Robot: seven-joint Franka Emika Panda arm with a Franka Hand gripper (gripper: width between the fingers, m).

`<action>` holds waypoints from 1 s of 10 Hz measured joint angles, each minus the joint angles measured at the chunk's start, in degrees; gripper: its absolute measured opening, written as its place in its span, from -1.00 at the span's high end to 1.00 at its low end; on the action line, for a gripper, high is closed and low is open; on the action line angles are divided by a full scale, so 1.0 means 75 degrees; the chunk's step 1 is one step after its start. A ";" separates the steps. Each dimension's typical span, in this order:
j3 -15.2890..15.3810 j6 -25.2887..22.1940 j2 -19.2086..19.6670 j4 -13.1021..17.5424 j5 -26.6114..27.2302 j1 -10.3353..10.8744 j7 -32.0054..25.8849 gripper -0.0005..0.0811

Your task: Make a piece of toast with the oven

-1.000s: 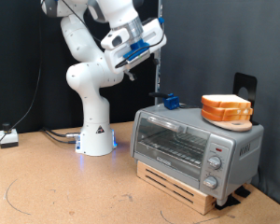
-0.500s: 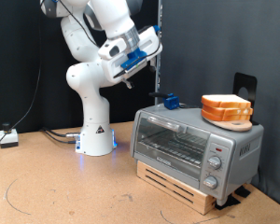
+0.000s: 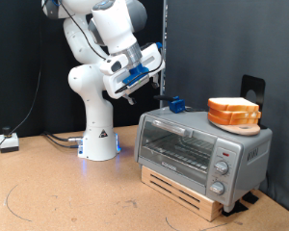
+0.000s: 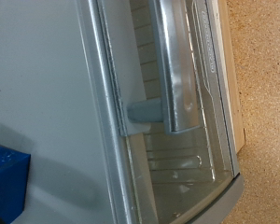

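Note:
The silver-grey oven [image 3: 197, 149] stands on a wooden base at the exterior view's right. Its glass door is shut, and the wire rack shows behind the glass. On its top lies a bread slice [image 3: 233, 106] with a pale tan plate [image 3: 231, 121]. A second slice is stacked with the first. My gripper [image 3: 144, 64] hangs in the air above and to the exterior view's left of the oven, touching nothing. The wrist view shows no fingers. It looks at the oven's top [image 4: 47, 93], the glass door and the grey bar handle [image 4: 177, 65].
A small blue object [image 3: 175, 104] sits on the oven's top at its back left corner and also shows in the wrist view [image 4: 5, 182]. Two knobs [image 3: 222, 164] are on the oven's right front. The robot's base [image 3: 98, 140] stands behind on the brown table [image 3: 67, 192].
My gripper has moved down. The oven, plate and bread have not moved.

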 joint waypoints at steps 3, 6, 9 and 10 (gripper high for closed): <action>0.0069 0.0878 0.0236 -0.0465 -0.0131 -0.0002 -0.0018 -0.99; 0.0143 0.1709 0.0921 -0.0609 -0.0135 0.0138 -0.0023 -0.99; 0.0155 0.2104 0.1518 -0.0613 -0.0043 0.0407 -0.0044 -0.99; 0.0156 0.2115 0.1626 -0.0617 -0.0010 0.0471 -0.0085 -0.99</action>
